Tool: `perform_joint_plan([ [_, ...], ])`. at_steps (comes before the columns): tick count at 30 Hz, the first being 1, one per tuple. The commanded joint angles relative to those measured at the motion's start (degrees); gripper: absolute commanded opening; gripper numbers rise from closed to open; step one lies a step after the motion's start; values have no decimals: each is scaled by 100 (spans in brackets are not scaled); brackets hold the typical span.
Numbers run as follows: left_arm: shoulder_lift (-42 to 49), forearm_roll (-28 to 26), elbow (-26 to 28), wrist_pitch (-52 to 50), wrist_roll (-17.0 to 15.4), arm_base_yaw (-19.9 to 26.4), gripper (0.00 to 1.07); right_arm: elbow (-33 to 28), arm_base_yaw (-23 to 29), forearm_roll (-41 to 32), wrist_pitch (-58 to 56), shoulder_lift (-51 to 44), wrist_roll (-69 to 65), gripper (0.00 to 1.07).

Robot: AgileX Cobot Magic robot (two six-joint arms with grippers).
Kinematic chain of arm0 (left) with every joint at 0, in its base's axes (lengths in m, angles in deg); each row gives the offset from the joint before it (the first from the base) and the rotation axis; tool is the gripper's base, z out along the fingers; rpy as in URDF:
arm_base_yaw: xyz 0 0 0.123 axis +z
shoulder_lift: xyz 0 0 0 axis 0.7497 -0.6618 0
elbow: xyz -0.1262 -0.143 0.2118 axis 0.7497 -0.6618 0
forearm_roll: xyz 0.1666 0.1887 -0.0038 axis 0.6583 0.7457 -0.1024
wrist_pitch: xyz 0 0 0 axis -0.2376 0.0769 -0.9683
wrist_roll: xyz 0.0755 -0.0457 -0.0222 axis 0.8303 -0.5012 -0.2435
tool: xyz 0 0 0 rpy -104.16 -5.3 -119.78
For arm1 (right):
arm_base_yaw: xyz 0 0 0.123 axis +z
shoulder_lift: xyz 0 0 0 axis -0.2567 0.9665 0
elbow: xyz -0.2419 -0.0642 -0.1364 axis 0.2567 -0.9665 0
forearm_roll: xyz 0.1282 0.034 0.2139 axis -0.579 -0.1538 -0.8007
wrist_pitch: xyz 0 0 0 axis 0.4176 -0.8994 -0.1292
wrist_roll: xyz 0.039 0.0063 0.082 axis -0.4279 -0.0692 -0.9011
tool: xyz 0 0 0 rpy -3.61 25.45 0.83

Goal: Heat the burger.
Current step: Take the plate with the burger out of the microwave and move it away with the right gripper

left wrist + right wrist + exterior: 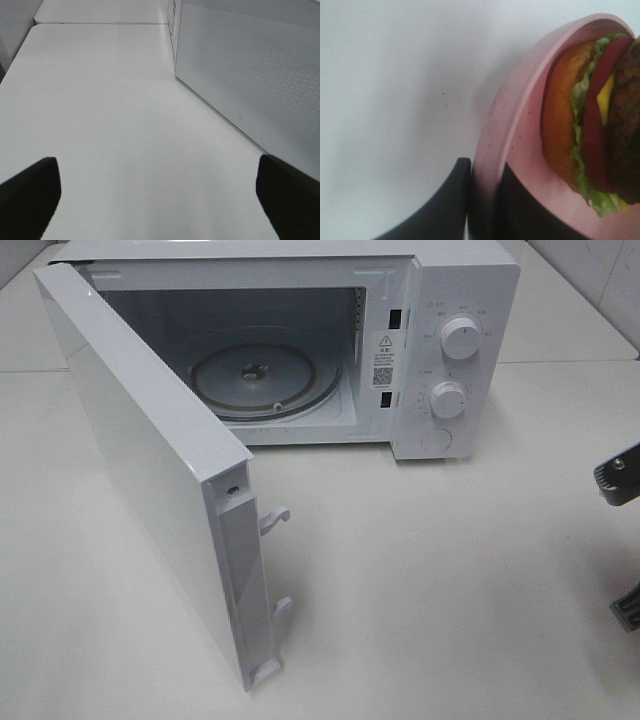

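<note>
The burger [592, 115] shows only in the right wrist view, with a golden-brown bun, lettuce, tomato, cheese and a dark patty. It sits on a round pink plate [515, 115]. My right gripper [482, 172] is shut on the plate's rim, one dark finger [445, 205] on the outside and one on the inside. In the exterior high view only dark parts of the right arm [618, 478] show at the right edge; the burger and plate are out of view there. My left gripper [160, 200] is open and empty above the table, beside the microwave door [250, 75].
A white microwave [460, 280] stands at the back of the white table [450, 590]. Its door [150, 470] is swung wide open toward the front left. A glass turntable [265, 375] lies inside. Two knobs [460, 337] sit on its right panel.
</note>
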Motion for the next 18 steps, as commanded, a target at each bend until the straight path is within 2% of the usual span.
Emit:
perform_joint_plan([
  [1,74,-17,-6,0,-46,6,98,69,-23,407,-132,-34,-384,5],
  [10,74,-17,-6,0,-46,6,98,69,-23,693,-149,573,-802,6],
  [14,74,-17,-6,0,-46,6,98,69,-23,1089,-34,957,-1788,7],
  [18,74,-17,-6,0,-46,6,98,69,-23,1266,34,1238,-2131,8],
])
